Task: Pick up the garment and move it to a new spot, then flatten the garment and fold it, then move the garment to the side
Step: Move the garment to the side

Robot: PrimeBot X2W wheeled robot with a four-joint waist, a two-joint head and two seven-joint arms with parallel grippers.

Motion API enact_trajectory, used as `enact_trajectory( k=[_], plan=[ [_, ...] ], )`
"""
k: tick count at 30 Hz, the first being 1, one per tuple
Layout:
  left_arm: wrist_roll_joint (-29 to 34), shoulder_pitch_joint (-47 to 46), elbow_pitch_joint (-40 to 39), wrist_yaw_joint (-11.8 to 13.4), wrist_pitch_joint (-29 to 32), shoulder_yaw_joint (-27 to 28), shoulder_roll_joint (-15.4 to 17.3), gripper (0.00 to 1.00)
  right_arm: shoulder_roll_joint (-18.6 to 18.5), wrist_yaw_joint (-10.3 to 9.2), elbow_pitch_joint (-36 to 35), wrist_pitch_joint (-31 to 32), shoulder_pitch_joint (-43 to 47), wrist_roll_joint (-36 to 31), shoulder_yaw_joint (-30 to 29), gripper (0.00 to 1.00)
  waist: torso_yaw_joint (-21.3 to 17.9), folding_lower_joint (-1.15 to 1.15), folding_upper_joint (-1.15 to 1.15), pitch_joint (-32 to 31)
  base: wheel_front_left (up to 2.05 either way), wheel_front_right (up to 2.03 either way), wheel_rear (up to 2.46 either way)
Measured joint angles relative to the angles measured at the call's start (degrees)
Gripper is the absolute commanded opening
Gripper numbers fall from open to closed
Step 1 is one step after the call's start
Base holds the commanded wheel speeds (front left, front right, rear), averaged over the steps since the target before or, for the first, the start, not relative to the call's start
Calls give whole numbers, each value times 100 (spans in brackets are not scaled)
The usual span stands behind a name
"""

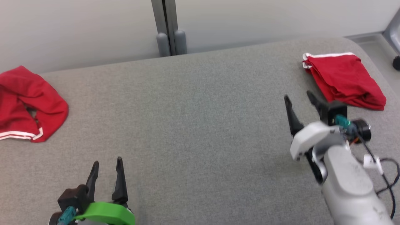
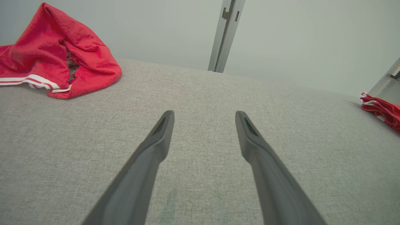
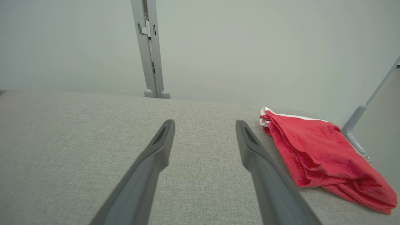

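Folded garment (image 1: 343, 79): on the tabletop (image 1: 187, 125), far right of the post (image 1: 168, 28). It lies flat in a long bundle, its long axis on a diagonal. The white-trimmed end points back toward the post's side and the plain red end toward the near right.
Crumpled garment (image 1: 28, 103): far left of the post, heaped, striped hem at its near edge.
Right hand (image 1: 297, 94): fingers spread, empty, just beside the folded garment on the post's side.
Left hand (image 1: 107, 160): fingers apart, empty, well nearer than the post and left of it.
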Motion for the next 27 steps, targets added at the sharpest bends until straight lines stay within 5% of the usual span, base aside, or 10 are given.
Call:
enact_trajectory(
  k=[6, 11, 27],
  plan=[
    [-155, 360, -118, 92, 0, 32, 1, 100, 200, 0, -926, 0, 1115, -277, -261, 100, 131, 0, 0, -304, 0, 0, 0],
    [-160, 502, -185, 96, 0, -36, 0, 100, 216, 0, -1571, -1, 1844, 157, -79, 100, 243, 0, 0, -410, 0, 0, 0],
    [-247, 623, -342, 162, 0, -225, 0, 100, 212, 0, -1974, -1, 2435, 446, -83, 100, 293, 0, 0, -467, 0, 0, 0]
  ],
)
